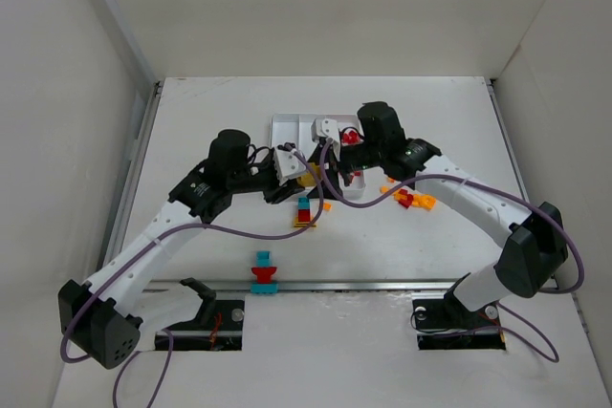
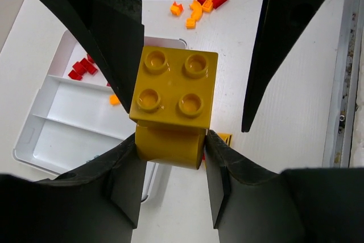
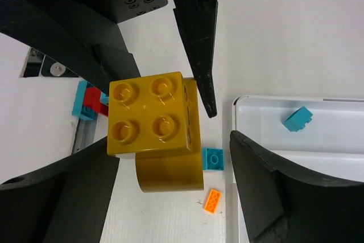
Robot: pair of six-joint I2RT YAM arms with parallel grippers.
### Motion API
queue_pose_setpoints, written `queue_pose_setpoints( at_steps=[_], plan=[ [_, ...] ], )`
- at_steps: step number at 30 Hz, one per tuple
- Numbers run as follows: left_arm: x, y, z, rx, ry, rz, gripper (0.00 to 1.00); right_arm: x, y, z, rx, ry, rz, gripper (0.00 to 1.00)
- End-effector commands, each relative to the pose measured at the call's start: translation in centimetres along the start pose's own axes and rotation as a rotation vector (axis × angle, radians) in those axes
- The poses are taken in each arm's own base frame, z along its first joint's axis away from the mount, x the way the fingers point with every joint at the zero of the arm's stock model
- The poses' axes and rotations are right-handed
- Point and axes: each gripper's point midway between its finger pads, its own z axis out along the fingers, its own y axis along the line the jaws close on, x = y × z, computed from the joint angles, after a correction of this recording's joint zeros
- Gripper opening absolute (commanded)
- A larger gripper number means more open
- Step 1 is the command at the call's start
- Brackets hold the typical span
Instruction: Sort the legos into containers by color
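Observation:
A big yellow lego (image 2: 173, 98), a four-stud block on a rounded base, hangs above the table beside the white tray (image 2: 68, 112). My left gripper (image 2: 170, 152) is shut on its rounded base. My right gripper (image 3: 170, 180) stands open around the same yellow lego (image 3: 151, 120), with a clear gap on its right side. From above, both the left gripper (image 1: 298, 175) and the right gripper (image 1: 323, 161) meet at the yellow lego (image 1: 306, 179) by the tray's (image 1: 287, 124) near edge. Red legos (image 2: 82, 68) lie in one compartment, an orange lego (image 2: 115, 99) in the middle one and a teal lego (image 3: 297, 119) in another.
A red, teal and yellow stack (image 1: 304, 212) stands just below the grippers. A teal and red clump (image 1: 264, 272) sits on the metal rail. An orange and red pile (image 1: 411, 200) lies to the right. A loose orange brick (image 3: 213, 200) lies beside the tray.

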Motion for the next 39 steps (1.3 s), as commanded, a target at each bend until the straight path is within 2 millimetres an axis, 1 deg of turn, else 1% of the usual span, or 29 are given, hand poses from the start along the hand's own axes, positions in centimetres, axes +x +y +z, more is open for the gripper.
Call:
queue_pose_setpoints(
  at_steps=[1, 3, 4, 5, 7, 8, 11, 12, 13, 16, 20, 21, 22, 23, 24, 27, 28, 29, 30, 32, 33, 34, 35, 36, 37, 38, 39],
  plan=[
    [-1.1, -0.4, -0.2, 0.003, -0.057, 0.025, 0.00, -2.7, 0.6, -0.8, -0.002, -0.048, -0.060, 0.82],
    [-1.1, -0.4, -0.2, 0.003, -0.057, 0.025, 0.00, -3.6, 1.0, -1.4, 0.005, -0.064, -0.081, 0.82],
    [-0.7, -0.6, -0.1, 0.007, -0.050, 0.019, 0.00, -3.8, 0.9, -1.4, 0.007, -0.070, -0.088, 0.82],
    [-0.7, -0.6, -0.1, 0.007, -0.050, 0.019, 0.00, -4.2, 1.0, -1.6, 0.010, -0.076, -0.096, 0.82],
    [-0.7, -0.6, -0.1, 0.007, -0.050, 0.019, 0.00, -4.2, 1.1, -1.6, 0.010, -0.076, -0.087, 0.82],
    [-0.7, -0.6, -0.1, 0.007, -0.050, 0.019, 0.00, -4.8, 0.9, -1.7, 0.015, -0.088, -0.102, 0.82],
    [-0.3, -0.7, 0.0, 0.011, -0.044, 0.014, 0.00, -4.8, 1.0, -1.7, 0.015, -0.088, -0.092, 0.82],
    [-0.3, -0.7, 0.0, 0.011, -0.044, 0.014, 0.00, -5.3, 0.9, -1.8, 0.019, -0.100, -0.095, 0.82],
    [-0.3, -0.7, 0.0, 0.011, -0.044, 0.014, 0.00, -5.3, 0.9, -1.8, 0.019, -0.100, -0.095, 0.82],
    [-0.3, -0.7, 0.0, 0.011, -0.044, 0.014, 0.00, -5.4, 1.1, -1.8, 0.009, -0.103, -0.086, 0.77],
    [-0.3, -0.7, 0.0, 0.011, -0.044, 0.014, 0.00, -5.8, 0.7, -1.3, -0.008, -0.114, -0.075, 0.64],
    [-0.3, -0.7, 0.0, 0.011, -0.044, 0.014, 0.00, -5.9, 0.9, -1.3, -0.017, -0.117, -0.075, 0.57],
    [-0.3, -0.7, 0.0, 0.011, -0.044, 0.014, 0.00, -5.9, 0.9, -1.3, -0.017, -0.117, -0.075, 0.53],
    [-0.3, -0.7, 0.0, 0.011, -0.044, 0.014, 0.00, -6.3, 0.8, -1.4, -0.014, -0.123, -0.083, 0.50],
    [-0.3, -0.7, 0.0, 0.011, -0.044, 0.014, 0.00, -6.0, 0.7, -1.2, -0.017, -0.118, -0.067, 0.44],
    [-0.3, -0.7, 0.0, 0.011, -0.044, 0.014, 0.00, -6.0, 0.7, -1.2, -0.017, -0.118, -0.067, 0.35],
    [-0.3, -0.7, 0.0, 0.011, -0.044, 0.014, 0.00, -6.0, 0.7, -1.2, -0.017, -0.118, -0.067, 0.29],
    [-0.3, -0.7, 0.0, 0.011, -0.044, 0.014, 0.00, -6.0, 0.7, -1.2, -0.017, -0.118, -0.067, 0.26],
    [0.1, -0.9, 0.1, 0.015, -0.037, 0.009, 0.00, -6.0, 0.7, -1.2, -0.017, -0.118, -0.067, 0.23],
    [0.2, -0.8, 0.1, 0.007, -0.032, -0.001, 0.00, -5.7, 0.6, -1.0, -0.019, -0.112, -0.060, 0.11],
    [0.7, -1.0, 0.1, 0.014, -0.019, -0.011, 0.00, -6.4, 0.1, -1.3, -0.004, -0.127, -0.078, 0.05],
    [0.8, -0.9, 0.1, 0.005, -0.014, -0.022, 0.00, -6.5, -0.6, -1.6, 0.020, -0.133, -0.074, 0.01],
    [1.4, -0.9, 0.2, 0.000, 0.001, -0.029, 0.00, -7.1, -0.8, -1.8, 0.049, -0.146, -0.045, 0.00],
    [2.2, -1.2, 0.3, -0.001, 0.019, -0.057, 0.00, -7.6, -2.1, -2.4, 0.103, -0.156, -0.034, 0.00],
    [2.7, -1.3, 0.4, -0.005, 0.030, -0.075, 0.00, -7.6, -4.3, -3.0, 0.218, -0.149, -0.013, 0.00],
    [2.9, -1.5, 0.2, -0.015, 0.035, -0.106, 0.00, -7.4, -6.4, -3.2, 0.297, -0.147, 0.057, 0.00],
    [3.7, -1.3, 0.4, -0.037, 0.050, -0.126, 0.00, -6.7, -7.9, -3.1, 0.359, -0.130, 0.097, 0.00]
  ],
)
